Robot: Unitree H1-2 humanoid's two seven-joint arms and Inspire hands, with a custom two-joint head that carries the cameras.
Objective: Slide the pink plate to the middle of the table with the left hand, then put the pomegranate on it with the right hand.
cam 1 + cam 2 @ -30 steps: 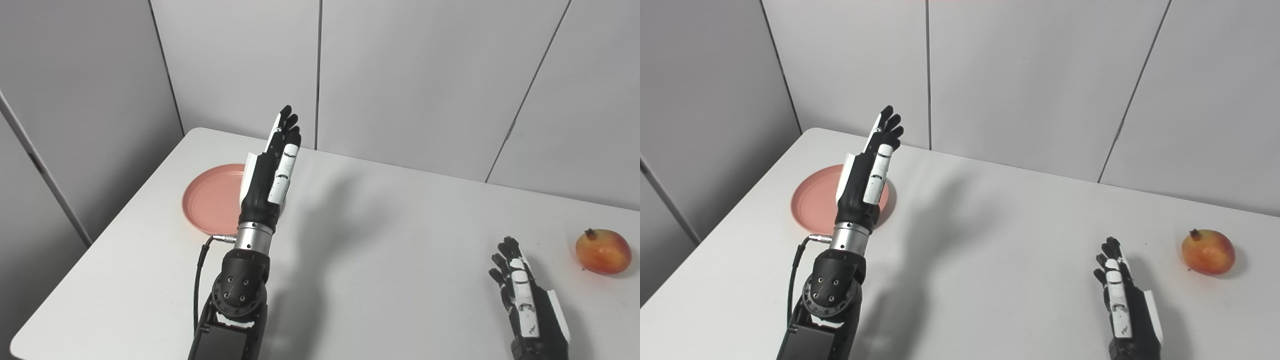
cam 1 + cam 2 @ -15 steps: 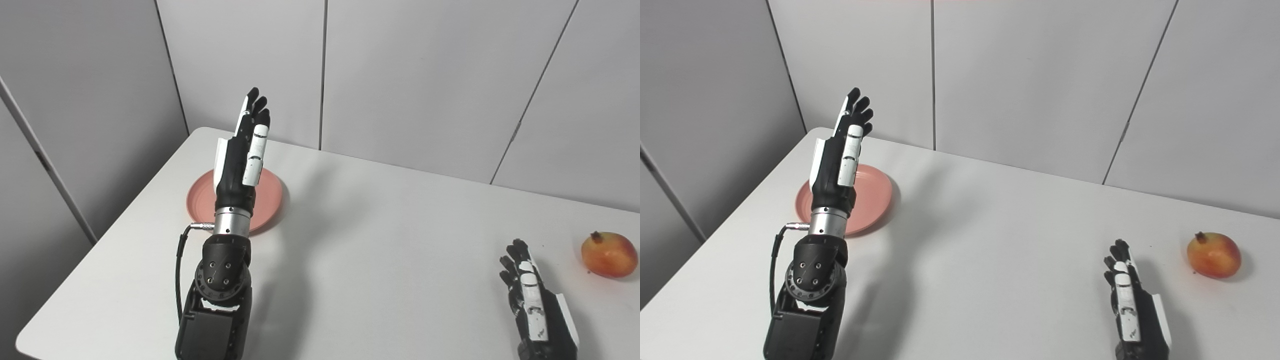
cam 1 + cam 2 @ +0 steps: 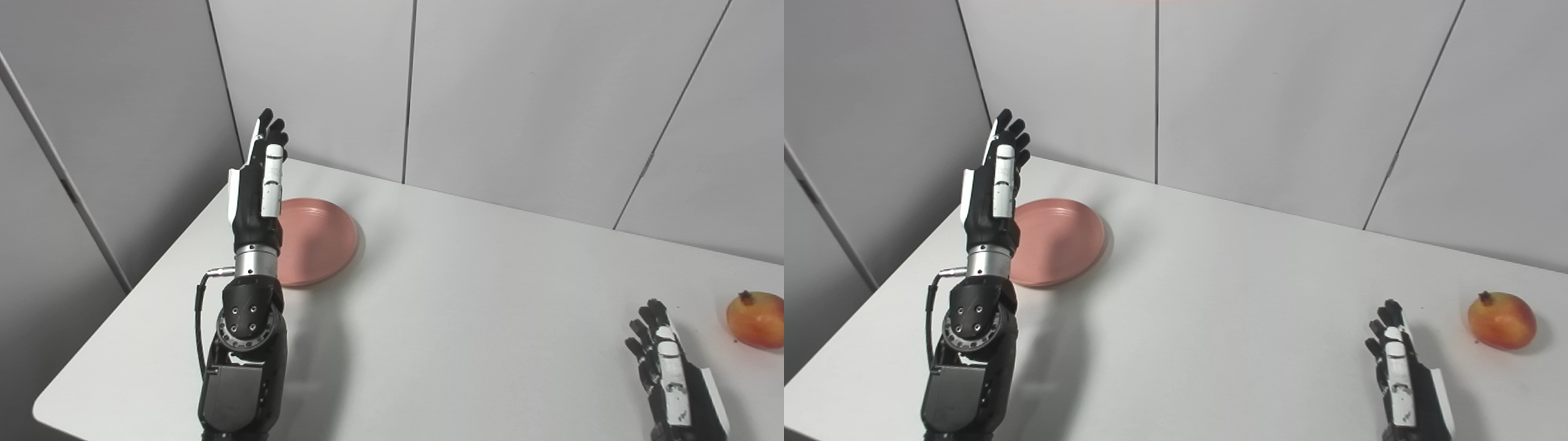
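Observation:
A round pink plate (image 3: 318, 239) lies flat near the table's far left corner. My left hand (image 3: 257, 184) is raised above the plate's left edge, fingers straight and pointing up, open and holding nothing; its forearm covers the plate's left rim. A red-orange pomegranate (image 3: 1501, 320) sits near the table's right edge. My right hand (image 3: 1402, 380) rests low at the front right, open and empty, a short way left and in front of the pomegranate.
The white table (image 3: 465, 306) has its left edge and rounded front-left corner close to my left arm. Grey wall panels (image 3: 520, 92) stand right behind the far edge. A black cable (image 3: 199, 324) loops off the left wrist.
My left hand has swung left, from the plate's right side across to its left edge. The camera has panned left, shifting the whole scene right. My right hand has stayed put.

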